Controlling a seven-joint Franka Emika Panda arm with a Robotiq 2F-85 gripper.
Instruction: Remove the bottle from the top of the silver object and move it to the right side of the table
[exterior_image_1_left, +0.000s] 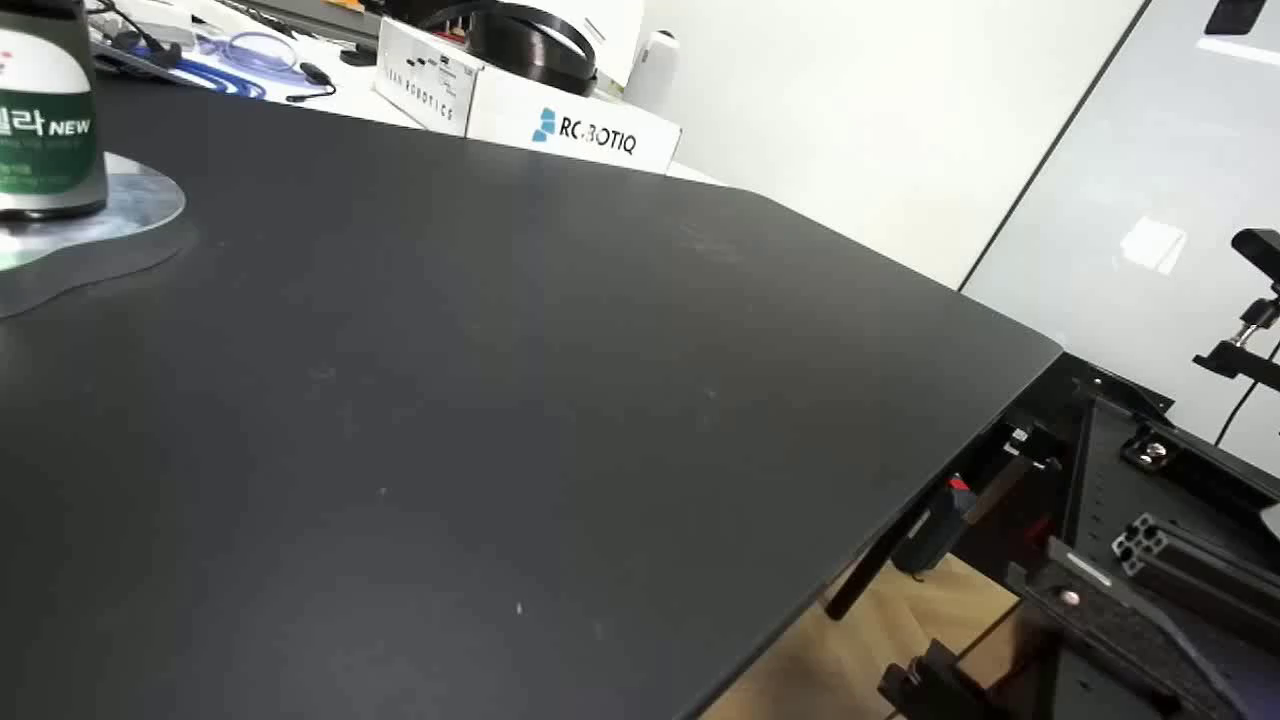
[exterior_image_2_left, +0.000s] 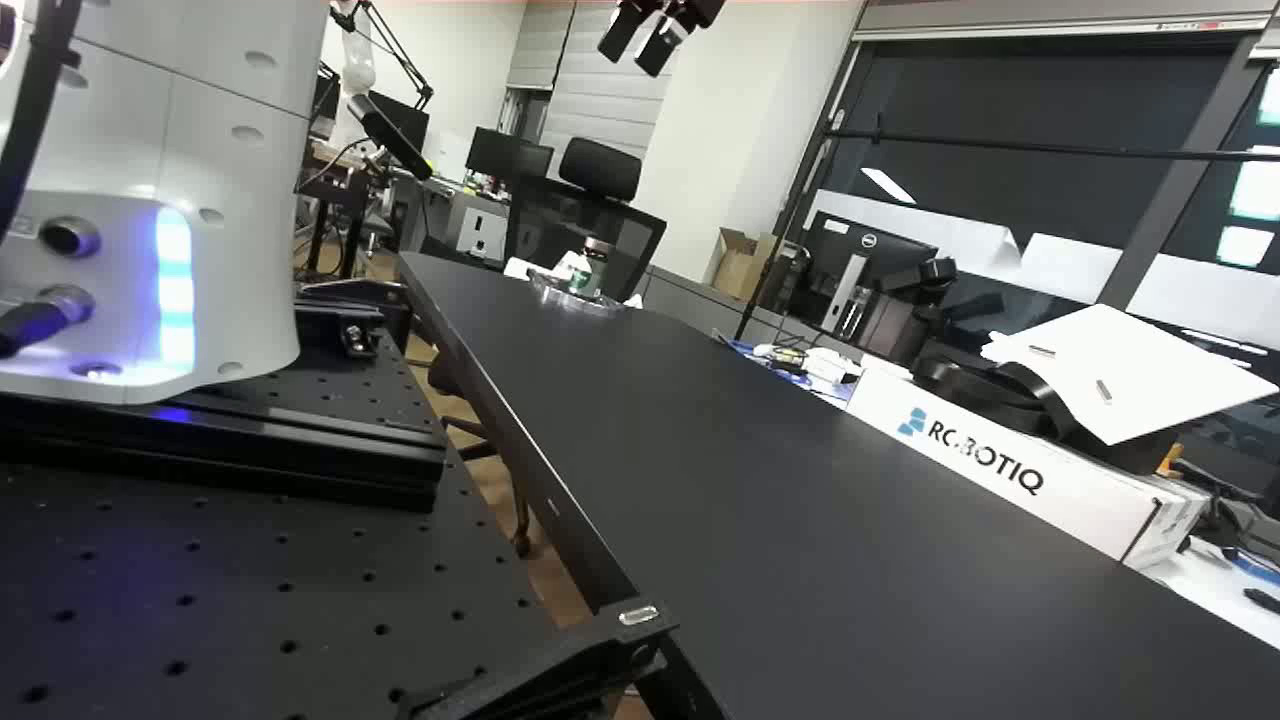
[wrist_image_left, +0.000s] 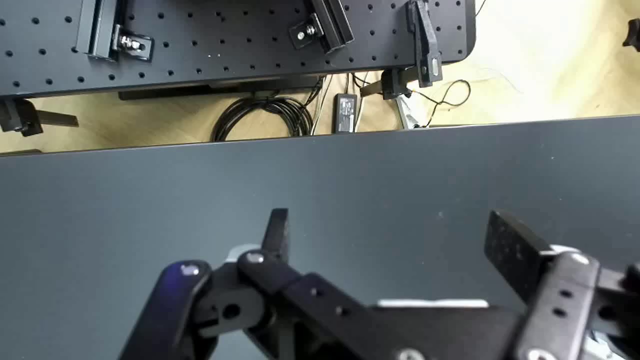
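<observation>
The bottle (exterior_image_1_left: 45, 140), dark green with a white label, stands upright on the silver object (exterior_image_1_left: 145, 195) at the left edge of an exterior view, where its top is cut off. In an exterior view the small bottle (exterior_image_2_left: 587, 268) also stands on the shiny silver object (exterior_image_2_left: 560, 293) at the table's far end. The table (exterior_image_1_left: 520, 380) has a matte black top. My gripper (wrist_image_left: 387, 215) is open and empty in the wrist view, above the bare table top (wrist_image_left: 380, 170). Dark finger shapes of the gripper (exterior_image_2_left: 640, 55) hang high at the top of an exterior view. Bottle and silver object are out of the wrist view.
A white Robotiq box (exterior_image_1_left: 575, 135) stands beyond the table's long edge, also in an exterior view (exterior_image_2_left: 980, 460). Cables (exterior_image_1_left: 260, 65) lie near it. A black perforated board (wrist_image_left: 225, 45) and the robot base (exterior_image_2_left: 160, 250) lie across a gap from the table. A chair (exterior_image_2_left: 590, 200) stands behind the bottle.
</observation>
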